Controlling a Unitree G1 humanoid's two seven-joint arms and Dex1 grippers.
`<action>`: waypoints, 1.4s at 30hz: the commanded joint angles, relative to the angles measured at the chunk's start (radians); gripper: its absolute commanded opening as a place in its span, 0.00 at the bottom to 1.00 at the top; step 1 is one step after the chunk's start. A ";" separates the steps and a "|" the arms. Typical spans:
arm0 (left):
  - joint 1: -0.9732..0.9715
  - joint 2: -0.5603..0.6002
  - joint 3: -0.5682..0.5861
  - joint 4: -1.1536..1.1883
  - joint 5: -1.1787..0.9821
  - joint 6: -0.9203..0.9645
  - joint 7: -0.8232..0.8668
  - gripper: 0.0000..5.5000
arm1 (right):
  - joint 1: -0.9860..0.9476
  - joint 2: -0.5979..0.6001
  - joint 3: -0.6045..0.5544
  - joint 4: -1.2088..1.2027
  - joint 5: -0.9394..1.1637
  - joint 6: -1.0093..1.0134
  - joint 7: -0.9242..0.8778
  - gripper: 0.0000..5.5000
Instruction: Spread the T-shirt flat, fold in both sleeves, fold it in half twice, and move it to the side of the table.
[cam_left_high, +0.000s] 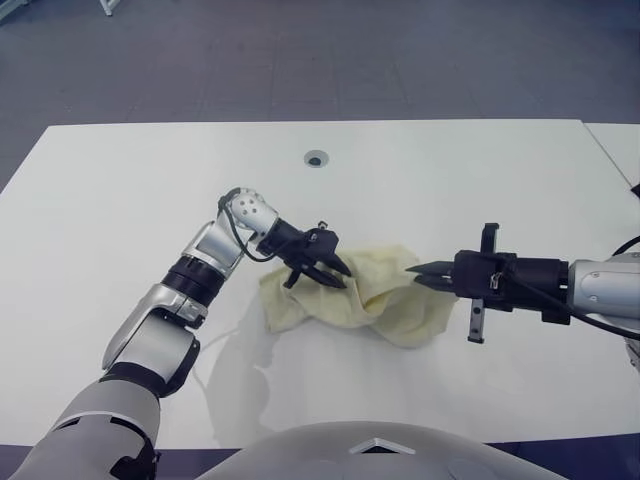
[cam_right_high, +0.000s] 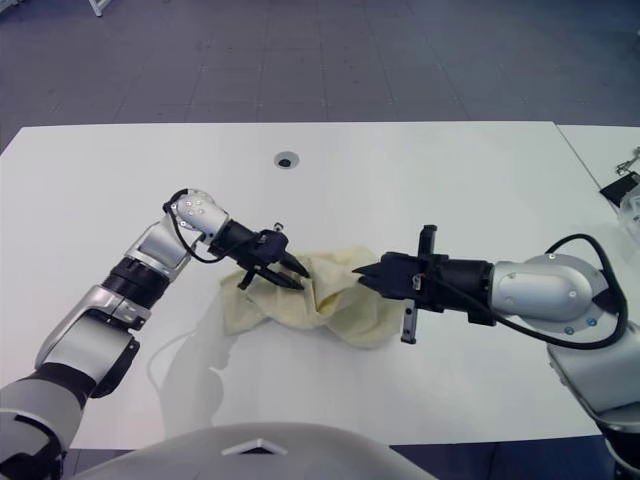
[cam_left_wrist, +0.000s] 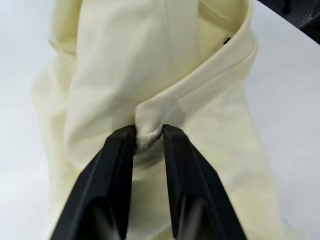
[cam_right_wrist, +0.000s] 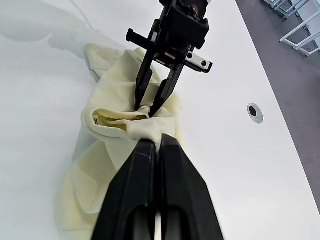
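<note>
One T-shirt (cam_left_high: 385, 295), pale yellow, lies bunched in a heap near the middle of the white table (cam_left_high: 120, 200). It is not spread, and the sleeves and hem cannot be told apart in the folds. Two grippers are on it. The left gripper (cam_left_high: 338, 275) comes in from 9 o'clock of the heap, its fingers (cam_left_wrist: 117, 170) narrow and pinching a small ridge of cloth just below the collar (cam_right_wrist: 112, 117). The right gripper (cam_left_high: 412, 270) comes in from 3 o'clock, its fingers (cam_right_wrist: 137, 190) pressed almost together on a fold of the same garment; the cloth between the pads is hidden. The two grips sit near each other, with the collar opening between them. One neck label (cam_right_wrist: 106, 120) shows inside the collar; any print on it is too small to read. One round hole (cam_left_high: 317, 158) sits in the tabletop at 12 o'clock of the shirt, well apart. At 3 o'clock a second tabletop (cam_left_high: 618, 145) is cut off by the frame.
</note>
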 joint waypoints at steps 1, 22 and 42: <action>-0.016 -0.004 -0.008 0.024 0.034 -0.009 -0.006 0.07 | -0.011 0.003 0.012 0.002 0.001 -0.002 0.000 0.00; -0.173 0.187 0.331 -0.114 0.062 -0.036 0.382 0.00 | -0.400 0.180 0.115 0.523 -0.284 -0.183 -0.227 0.00; -0.708 0.076 0.142 0.698 0.537 -0.353 1.032 0.00 | -1.297 0.522 0.350 1.980 -0.774 -1.031 -0.638 0.00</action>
